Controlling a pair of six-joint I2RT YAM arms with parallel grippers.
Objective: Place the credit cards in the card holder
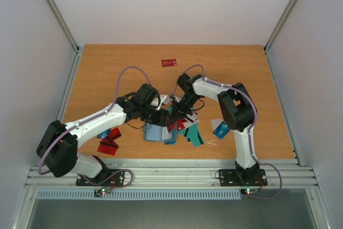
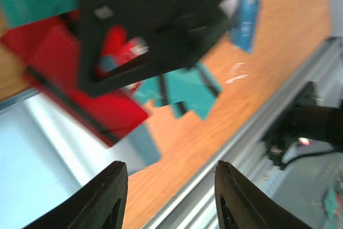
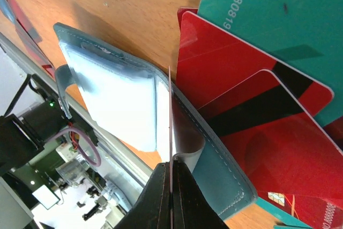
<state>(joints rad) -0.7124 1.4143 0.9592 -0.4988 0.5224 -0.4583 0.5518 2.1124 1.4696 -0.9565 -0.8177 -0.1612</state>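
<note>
The card holder [image 3: 120,103] lies open on the table with its pale blue pockets up; in the top view it [image 1: 154,132] sits between the two arms. My right gripper [image 3: 171,171] is shut on a thin credit card seen edge-on, its free edge down over the holder's inner pocket. Red credit cards [image 3: 241,84] and a teal credit card [image 3: 278,14] lie just beside the holder. My left gripper [image 2: 171,186] hangs open with nothing between its fingers, close beside the right gripper [image 1: 177,114] and over the holder's far side. Its view is blurred.
Loose cards lie around the holder: red ones [image 1: 110,143] at the left, teal ones [image 1: 193,133] at the right, a blue one [image 1: 221,127] by the right arm, and a red one [image 1: 169,63] farther back. The metal rail [image 1: 171,171] runs along the table's near edge.
</note>
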